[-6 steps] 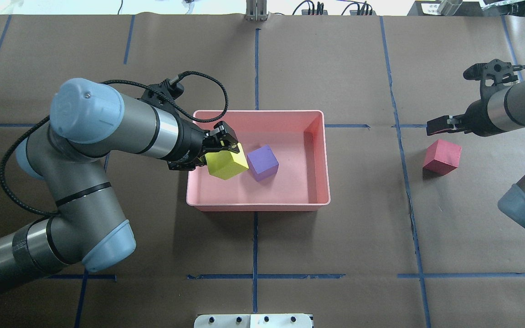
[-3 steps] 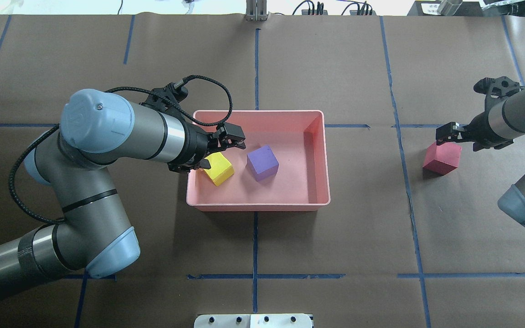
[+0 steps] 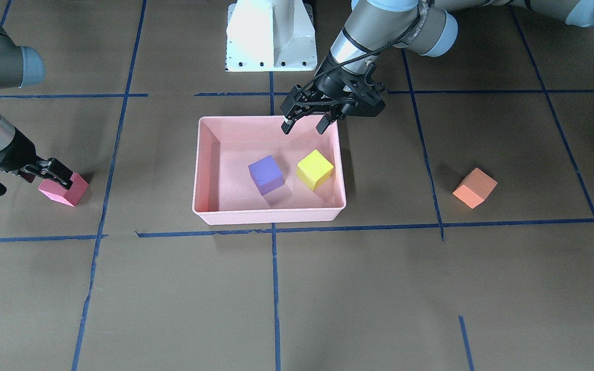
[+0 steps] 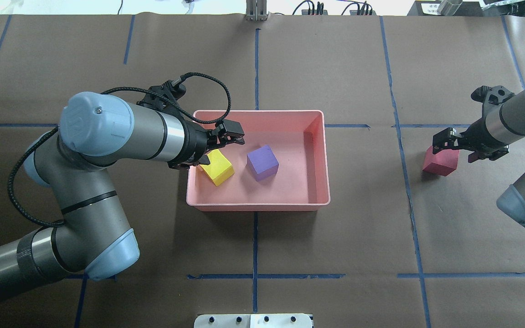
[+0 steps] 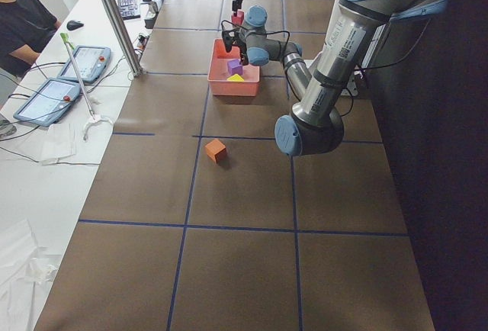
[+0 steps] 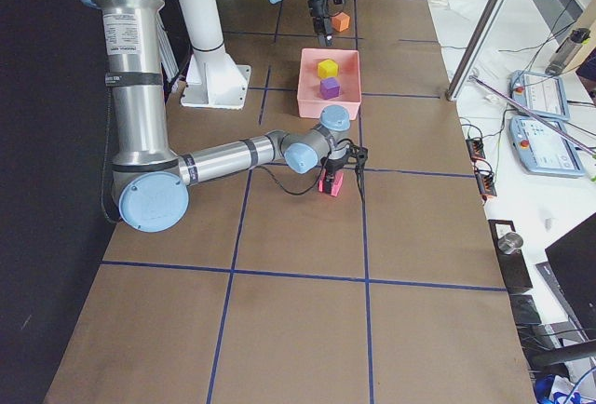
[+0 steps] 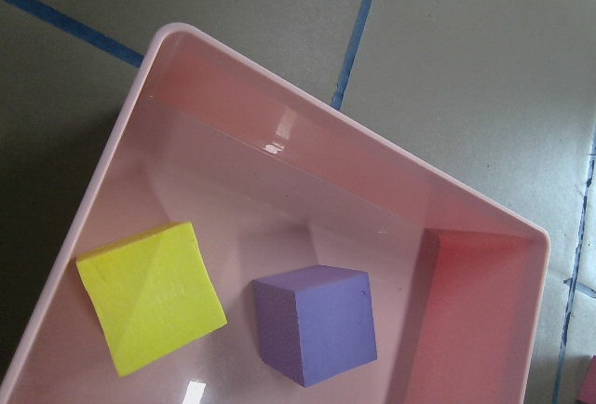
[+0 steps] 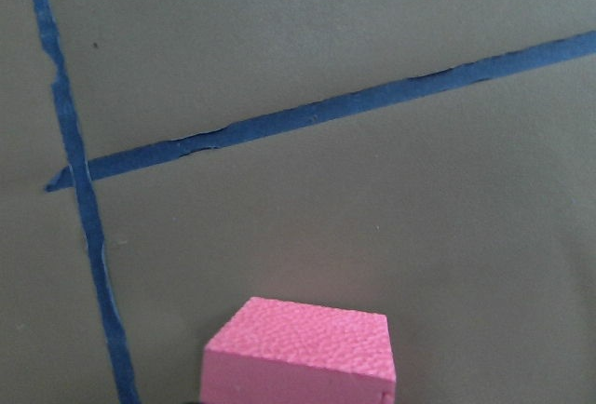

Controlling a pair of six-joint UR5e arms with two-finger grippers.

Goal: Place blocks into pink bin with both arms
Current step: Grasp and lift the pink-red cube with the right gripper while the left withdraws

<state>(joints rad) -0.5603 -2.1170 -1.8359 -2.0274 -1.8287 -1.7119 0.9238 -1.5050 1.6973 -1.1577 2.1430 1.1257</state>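
The pink bin (image 4: 258, 206) sits mid-table. Inside it lie the yellow-green block (image 4: 217, 167) and the purple block (image 4: 262, 162), also seen in the left wrist view as the yellow-green block (image 7: 149, 292) and the purple block (image 7: 317, 325). My left gripper (image 4: 220, 146) is open and empty just above the yellow-green block. The red block (image 4: 440, 163) lies on the table to the right. My right gripper (image 4: 456, 148) is open, its fingers straddling the red block from above. The orange block (image 3: 475, 188) lies alone on the table on my left side.
The white pedestal base (image 3: 270, 36) stands behind the bin. Blue tape lines (image 3: 276, 288) cross the brown table. An operator (image 5: 23, 26) and tablets (image 5: 53, 98) sit on a side bench beyond the table's far edge.
My left gripper opened and let go of the yellow-green block, which now rests on the bin floor. My right gripper moved down over the red block.
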